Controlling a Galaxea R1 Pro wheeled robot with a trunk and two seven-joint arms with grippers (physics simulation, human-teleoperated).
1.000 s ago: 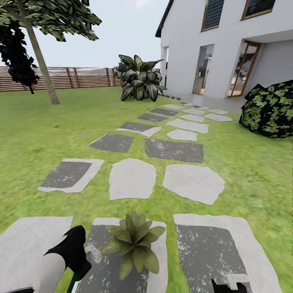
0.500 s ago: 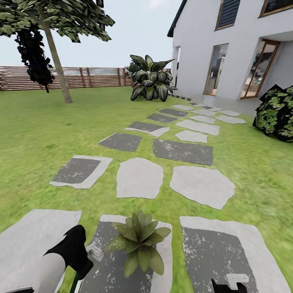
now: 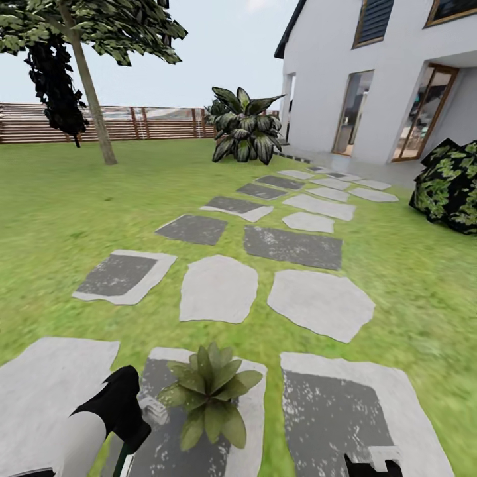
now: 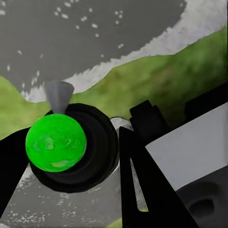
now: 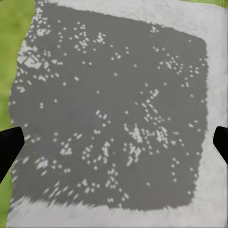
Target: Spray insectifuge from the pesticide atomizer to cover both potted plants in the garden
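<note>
The left claw (image 4: 95, 156) is clamped around the spray bottle (image 4: 56, 141), whose green body sits between the black fingers (image 4: 142, 190) above a grey stepping stone (image 4: 95, 42) and grass. Low at the left of the head view the left arm (image 3: 109, 414) hangs just beside a potted plant (image 3: 209, 396) standing on a stone. The right claw (image 5: 114, 142) is spread wide, its two tips at the picture's edges over a dark speckled slab (image 5: 114, 109).

The head camera has swung slightly, shifting the potted plant (image 3: 207, 396) leftward.
</note>
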